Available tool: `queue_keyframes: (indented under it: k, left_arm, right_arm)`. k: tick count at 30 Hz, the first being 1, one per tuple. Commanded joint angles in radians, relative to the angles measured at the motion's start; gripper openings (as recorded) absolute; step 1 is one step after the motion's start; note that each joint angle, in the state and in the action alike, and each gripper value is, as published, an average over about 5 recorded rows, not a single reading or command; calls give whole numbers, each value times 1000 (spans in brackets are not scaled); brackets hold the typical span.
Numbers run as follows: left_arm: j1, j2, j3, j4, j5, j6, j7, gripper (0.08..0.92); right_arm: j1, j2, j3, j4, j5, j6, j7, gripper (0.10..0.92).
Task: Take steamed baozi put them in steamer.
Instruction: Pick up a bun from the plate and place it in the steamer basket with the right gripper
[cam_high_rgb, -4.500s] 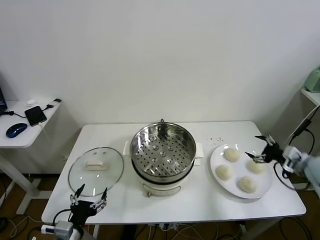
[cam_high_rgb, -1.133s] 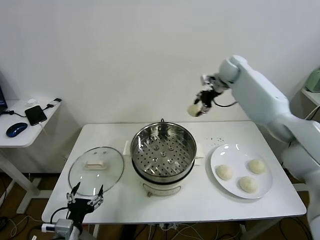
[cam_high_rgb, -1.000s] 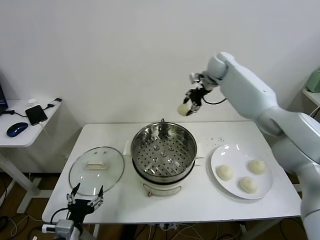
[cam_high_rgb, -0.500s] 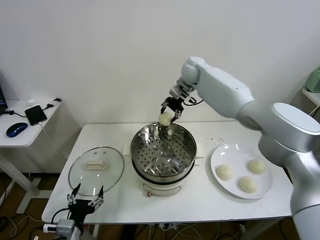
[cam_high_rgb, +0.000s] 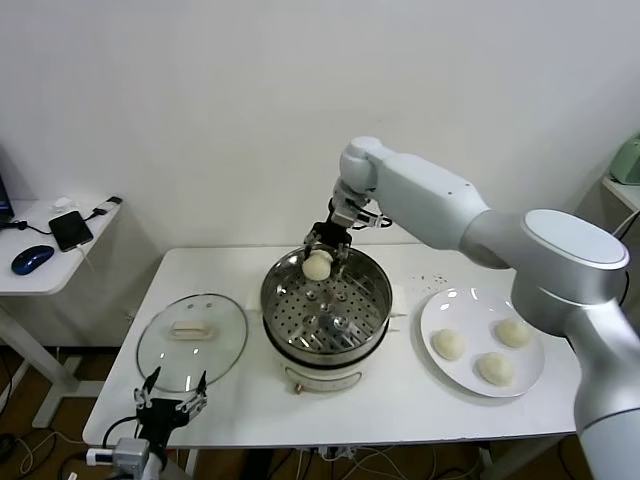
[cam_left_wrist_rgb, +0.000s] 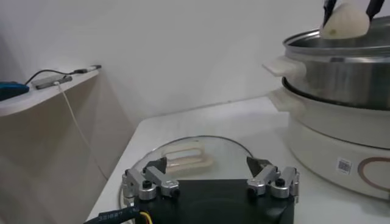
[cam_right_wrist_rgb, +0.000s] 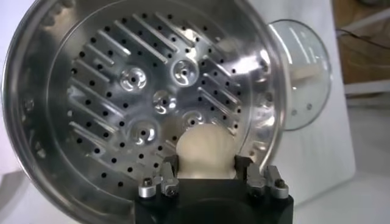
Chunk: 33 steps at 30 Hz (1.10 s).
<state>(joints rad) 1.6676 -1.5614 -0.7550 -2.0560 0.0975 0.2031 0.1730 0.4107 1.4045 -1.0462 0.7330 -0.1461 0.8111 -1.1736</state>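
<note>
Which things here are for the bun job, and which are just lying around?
For the job:
- bun in the right claw, over the steamer
- three buns waiting on the white plate
- glass lid, flat on the table

Just lying around:
- left claw, open and idle by the table's front edge
- phone and mouse on the side desk

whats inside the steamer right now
Only its bare perforated tray. The right gripper holds one bun at the steamer's far rim, not yet set down. The tray under the bun is visible.
</note>
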Motion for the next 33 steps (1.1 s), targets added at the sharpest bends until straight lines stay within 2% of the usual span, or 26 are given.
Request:
queue_keyframes:
  k: [1,15,20,24,29,33]
  left_arm:
    - [-1,-1,1,1,-1,0,0,823]
    - [-13,-3,5,15,-3,4,2,823]
    - [-14,-3,5,18,-3,4,2,823]
    - [-15,-4,6,18,-3,5,3,823]
    - [-12,-4,6,14,-2,6,4,823]
    - [-11,-3,5,10,-2,8,5,823]
  right_arm:
    - [-34,6,17,-5,-146,62,57,611]
    - [-63,16,20,-26,-195,62,114,616]
    - [-59,12,-3,-11,-135,30,87,715]
    - [-40,-16,-32,51,-39,-70,31,803]
    - [6,-93,-14,151,81,-228,-46,822]
    - [61,-220,19,280,230,-538,-82,823]
